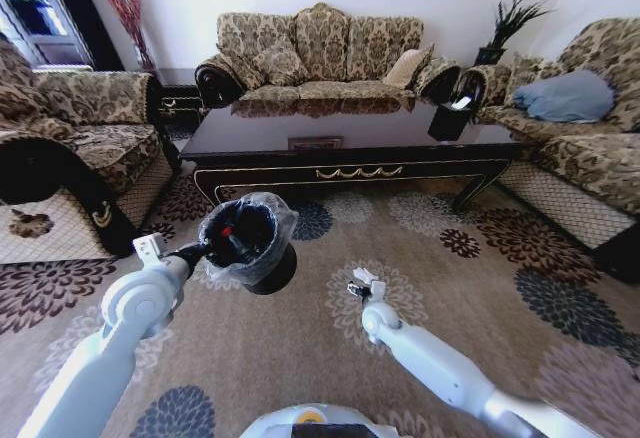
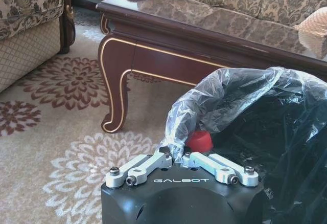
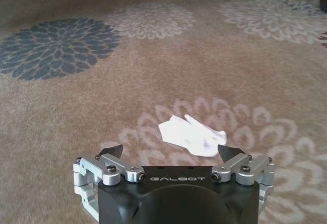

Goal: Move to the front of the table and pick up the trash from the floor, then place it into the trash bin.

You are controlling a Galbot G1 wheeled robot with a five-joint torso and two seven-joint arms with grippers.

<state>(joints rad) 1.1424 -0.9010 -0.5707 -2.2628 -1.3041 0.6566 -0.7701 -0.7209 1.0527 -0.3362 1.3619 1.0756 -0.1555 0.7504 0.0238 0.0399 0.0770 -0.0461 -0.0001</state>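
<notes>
Right gripper: hanging over the floor with jaws spread wide, a white crumpled paper scrap lying on a pale medallion just beyond its fingertips.
Doing it well: I judge it should be lowering straight down so the tips are bracketing the scrap's thicker folds before closing, skimming the carpet pile, not digging in.
Left gripper: pinching the trash bin by its bagged rim, holding it off the carpet; something red is showing inside.
Table: standing farther ahead, before the sofa.
</notes>
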